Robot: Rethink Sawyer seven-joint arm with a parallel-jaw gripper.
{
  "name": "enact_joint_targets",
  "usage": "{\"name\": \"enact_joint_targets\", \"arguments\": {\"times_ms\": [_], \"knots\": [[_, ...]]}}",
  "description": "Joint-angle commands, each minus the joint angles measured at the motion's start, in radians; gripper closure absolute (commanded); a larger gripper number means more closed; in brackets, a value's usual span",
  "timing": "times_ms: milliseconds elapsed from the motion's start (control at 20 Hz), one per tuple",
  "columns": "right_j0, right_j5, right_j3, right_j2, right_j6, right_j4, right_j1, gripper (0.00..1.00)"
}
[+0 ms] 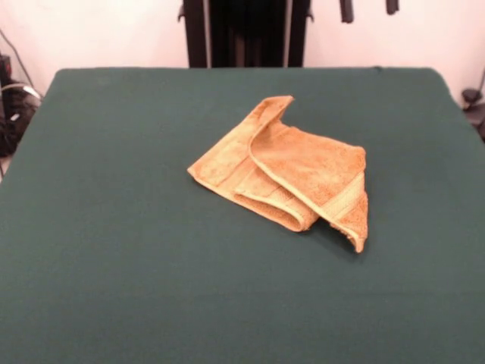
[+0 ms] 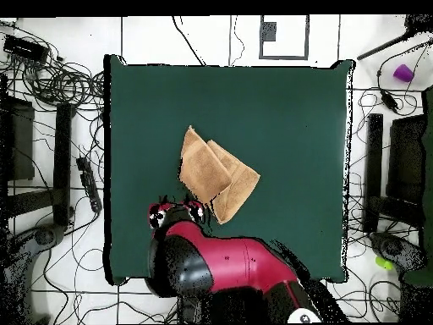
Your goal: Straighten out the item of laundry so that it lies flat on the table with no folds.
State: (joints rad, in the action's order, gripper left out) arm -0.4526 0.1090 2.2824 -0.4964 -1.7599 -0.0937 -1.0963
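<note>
The orange-yellow towel [image 1: 288,178] lies crumpled near the middle of the dark green table [image 1: 114,250]. One flap is folded over the rest and a corner stands up toward the far side. In the overhead view the towel [image 2: 216,173] lies left of the table's [image 2: 296,110] centre. Only the two dark tips of my gripper [image 1: 369,7] show, at the top edge of the front view; they stand apart, empty, high and well behind the towel. The red and black arm [image 2: 228,262] is drawn back over the table's far edge, its end close to the towel's far corner.
The black pedestal [image 1: 246,30] stands behind the table's far edge. Cables and dark equipment [image 2: 51,127] crowd the floor on both sides of the table. A small purple object [image 2: 403,73] lies beyond the table's top right corner.
</note>
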Motion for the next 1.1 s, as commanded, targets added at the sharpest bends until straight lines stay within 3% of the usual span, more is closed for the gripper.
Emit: {"name": "enact_joint_targets", "arguments": {"times_ms": [50,650,750,850,950,1100], "knots": [[-0.307,0.103,0.108,-0.42,-0.185,0.17,0.125,0.0],[-0.313,0.164,0.096,-0.434,-0.125,0.17,0.133,0.0],[-0.237,0.212,0.033,-0.369,-0.091,0.153,0.093,0.0],[-0.092,0.229,-0.06,-0.211,-0.096,0.099,0.073,0.0],[0.023,0.191,-0.134,-0.075,-0.132,0.066,0.134,0.0],[0.142,0.08,-0.248,0.071,-0.144,0.067,0.305,0.0]]}}
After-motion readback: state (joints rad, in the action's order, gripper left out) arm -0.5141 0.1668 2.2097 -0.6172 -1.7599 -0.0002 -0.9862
